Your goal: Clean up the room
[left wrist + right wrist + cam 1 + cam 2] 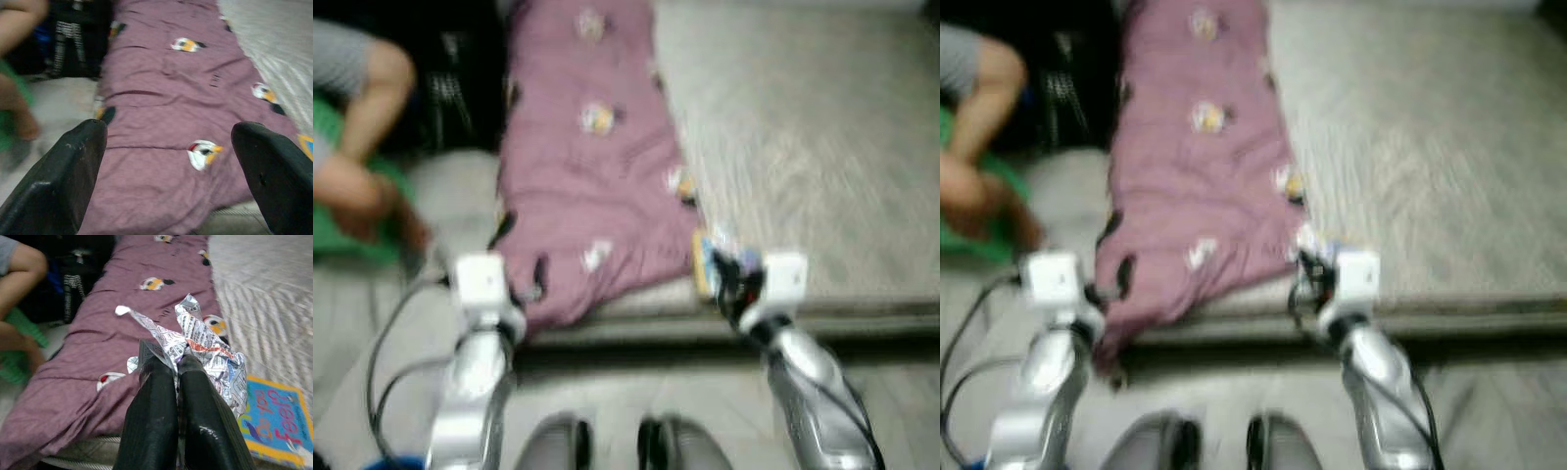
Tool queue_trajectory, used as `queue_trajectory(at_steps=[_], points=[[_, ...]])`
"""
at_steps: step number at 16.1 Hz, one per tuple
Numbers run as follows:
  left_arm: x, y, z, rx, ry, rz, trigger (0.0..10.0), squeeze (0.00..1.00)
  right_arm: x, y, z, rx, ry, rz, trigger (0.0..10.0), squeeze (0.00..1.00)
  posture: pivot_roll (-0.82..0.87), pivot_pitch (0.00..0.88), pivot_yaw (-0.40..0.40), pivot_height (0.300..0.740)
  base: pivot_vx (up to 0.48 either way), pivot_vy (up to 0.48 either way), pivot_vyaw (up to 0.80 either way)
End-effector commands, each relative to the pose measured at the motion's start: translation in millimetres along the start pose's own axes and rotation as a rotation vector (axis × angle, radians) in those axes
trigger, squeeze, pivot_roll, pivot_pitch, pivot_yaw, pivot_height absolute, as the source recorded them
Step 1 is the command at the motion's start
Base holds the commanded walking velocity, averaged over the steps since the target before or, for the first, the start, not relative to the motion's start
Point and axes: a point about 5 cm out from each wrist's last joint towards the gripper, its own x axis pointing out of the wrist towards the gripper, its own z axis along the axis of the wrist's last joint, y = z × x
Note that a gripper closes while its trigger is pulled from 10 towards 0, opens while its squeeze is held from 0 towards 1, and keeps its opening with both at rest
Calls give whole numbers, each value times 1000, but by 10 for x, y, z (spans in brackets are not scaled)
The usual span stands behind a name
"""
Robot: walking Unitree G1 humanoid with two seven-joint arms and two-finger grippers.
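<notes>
The crumpled newspaper (200,340) sits pinched between the right gripper (177,364)'s closed fingers, held over the near edge of the purple blanket (587,166) on the bed (803,147), beside a colourful book (276,418). The right arm reaches forward, low. The left gripper (171,142) is spread wide, empty, pointing along the blanket. A person's arm (362,127) shows left.
</notes>
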Motion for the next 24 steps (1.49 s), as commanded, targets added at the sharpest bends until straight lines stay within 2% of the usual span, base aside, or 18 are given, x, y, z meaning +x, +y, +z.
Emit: queue_trajectory(at_steps=[1,12,24], points=[[-2,51,32,25,-15,19,10000,0,-10,8,21,-7,-12,-1,10000,0,8,173,-46,740,0,0,450],[-42,87,-5,59,-1,29,10000,0,8,14,-8,-21,-17,13,10000,0,9,168,-39,740,0,0,720],[-35,78,14,49,-15,48,10000,0,38,16,-5,-34,-18,23,10000,0,9,180,-52,740,0,0,800]])
